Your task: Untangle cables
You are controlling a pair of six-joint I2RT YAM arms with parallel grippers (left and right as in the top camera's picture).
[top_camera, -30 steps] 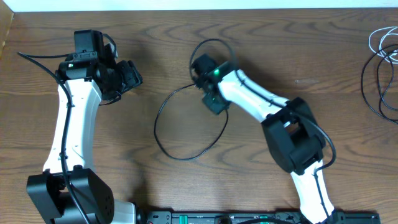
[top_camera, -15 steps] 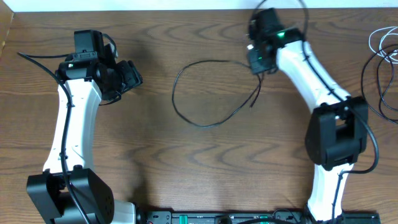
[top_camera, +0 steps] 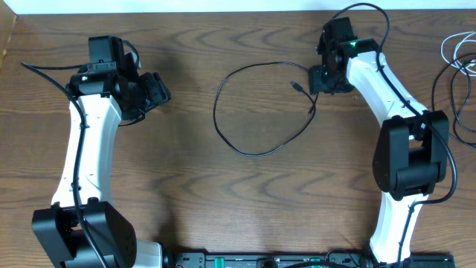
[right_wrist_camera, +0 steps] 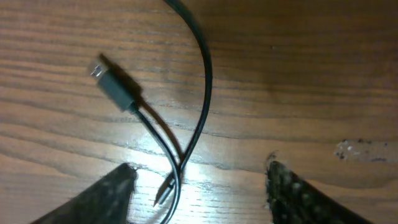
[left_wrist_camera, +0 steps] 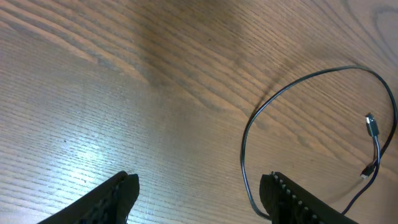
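- The right fingers [right_wrist_camera: 118,193] stand wide apart with nothing gripped. They hang low over the counter [top_camera: 245,216] near its far edge, right of the middle.
- On the wood just under them lies the grey plug [right_wrist_camera: 115,87] of the black cable [top_camera: 216,115]. Two strands cross between the fingers, touching neither one. I judge this is a spot chosen for setting the end down, well apart from the other cords.
- The left fingers [left_wrist_camera: 115,196] are equally wide open and empty, held over bare wood toward the far left corner. They look parked clear of the work, leaving room for the other arm.
- The black cable lies free as one open loop around the middle of the counter, toward the far edge. Both its ends sit close together at the right side of the loop. It crosses itself only there, so it looks separated.
- The other cables [top_camera: 436,93], black ones and a pale one, lie bunched at the right edge, well apart from the loop. By my reading they are the part not yet sorted, and the right arm is nearer to them.
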